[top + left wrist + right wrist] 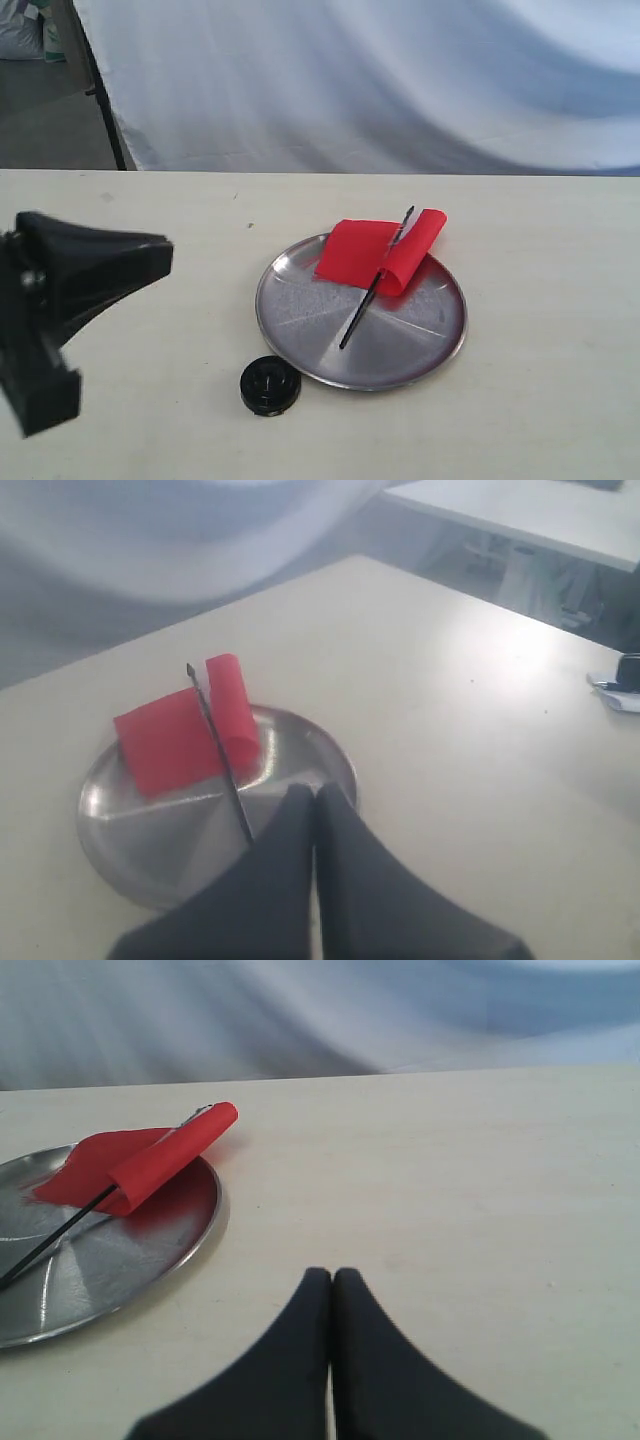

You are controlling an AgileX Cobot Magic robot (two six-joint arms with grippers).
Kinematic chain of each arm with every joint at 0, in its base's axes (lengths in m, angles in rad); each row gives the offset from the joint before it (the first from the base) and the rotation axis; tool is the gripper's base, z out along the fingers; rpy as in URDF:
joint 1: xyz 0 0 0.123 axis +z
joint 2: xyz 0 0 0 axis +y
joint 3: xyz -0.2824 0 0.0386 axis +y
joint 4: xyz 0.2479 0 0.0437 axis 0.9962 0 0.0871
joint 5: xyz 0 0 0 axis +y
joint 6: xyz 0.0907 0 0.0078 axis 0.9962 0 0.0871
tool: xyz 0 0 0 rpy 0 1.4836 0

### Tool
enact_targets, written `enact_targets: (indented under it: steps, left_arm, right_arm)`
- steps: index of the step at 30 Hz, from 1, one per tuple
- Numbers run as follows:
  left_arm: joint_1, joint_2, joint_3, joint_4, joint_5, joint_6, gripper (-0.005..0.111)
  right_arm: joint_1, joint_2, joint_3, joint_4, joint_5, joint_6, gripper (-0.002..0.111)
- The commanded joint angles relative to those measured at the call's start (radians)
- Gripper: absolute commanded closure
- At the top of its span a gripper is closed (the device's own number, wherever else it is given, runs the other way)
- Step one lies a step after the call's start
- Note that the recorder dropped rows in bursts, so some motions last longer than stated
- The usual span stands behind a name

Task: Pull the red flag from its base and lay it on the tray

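Observation:
The red flag (380, 252) lies flat on the silver tray (300, 320), cloth partly rolled over its thin black pole. The pole tip sticks out past the far rim. It also shows as the red flag (190, 730) on the tray (120, 830) and the red flag (150, 1160) on the tray (120, 1250). The black round base (270, 385) stands on the table just in front of the tray, empty. My left gripper (160, 255) hangs at the left, shut on nothing; its tips (315, 792) sit well clear of the tray. My right gripper (332, 1275) is shut, empty, over bare table beside the tray.
A white cloth backdrop (380, 80) hangs behind the table's far edge, with a dark stand leg (105, 100) at the back left. A second table (540, 515) and a small dark object (625, 670) show in the left wrist view.

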State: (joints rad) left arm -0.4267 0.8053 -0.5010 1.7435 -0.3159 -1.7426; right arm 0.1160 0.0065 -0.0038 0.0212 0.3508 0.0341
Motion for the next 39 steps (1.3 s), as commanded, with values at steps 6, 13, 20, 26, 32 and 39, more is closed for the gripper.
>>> enact_targets:
  steps: [6,13,20,26,32,39]
  left_arm:
    - [-0.002,-0.447,0.349,-0.010,0.024,-0.098,0.107]
    - [-0.002,-0.506,0.392,-0.012,-0.044,-0.098,0.107]
    - [-0.002,-0.506,0.392,-0.012,-0.050,-0.098,0.107]
    - [-0.002,-0.506,0.392,-0.014,-0.079,-0.098,0.107]
    - [-0.002,-0.506,0.392,-0.014,-0.119,-0.098,0.107]
    - [-0.002,-0.504,0.392,-0.126,-0.093,-0.062,0.107]
  right_arm:
    - [-0.006,-0.007,0.004,0.003,-0.005,0.003,0.109]
    - [-0.006,-0.007,0.004,0.003,-0.005,0.003,0.109]
    - [-0.006,-0.007,0.004,0.003,-0.005,0.003,0.109]
    - [-0.006,-0.007,0.004,0.003,-0.005,0.003,0.109]
    - [-0.006,-0.007,0.004,0.003,-0.005,0.003,0.109]
    - [-0.006,-0.007,0.004,0.003,-0.005,0.003,0.109]
